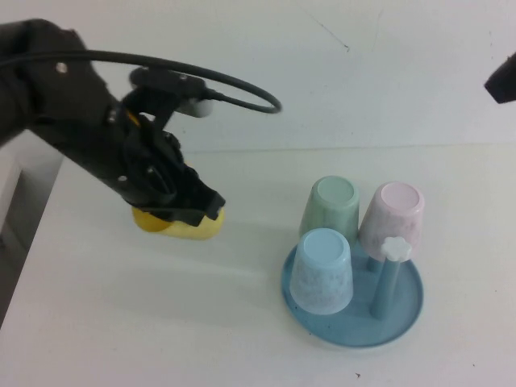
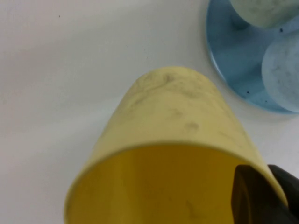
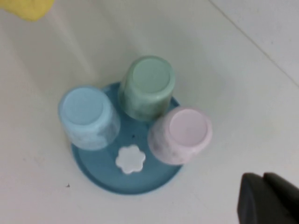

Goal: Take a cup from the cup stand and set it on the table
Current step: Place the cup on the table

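My left gripper [image 1: 197, 211] is shut on the rim of the yellow cup [image 1: 181, 228], with one finger [image 2: 252, 196] inside it and the other outside. The cup [image 2: 173, 121] is tilted, mouth toward the wrist, well above the white table [image 1: 161, 322], left of the cup stand [image 1: 403, 310]. It does not touch the table. A bit of the cup shows in the right wrist view [image 3: 28, 7]. The blue stand [image 3: 107, 175] has one bare peg with a white flower cap [image 1: 393, 248]. My right gripper [image 1: 501, 81] is shut and empty, high at the far right [image 3: 268, 198].
Three upturned cups sit on the stand: light blue [image 1: 322, 270], green [image 1: 332, 205] and pink [image 1: 393, 219]. The table's left edge [image 1: 32, 242] runs close behind my left arm. Bare tabletop lies in front of and left of the stand.
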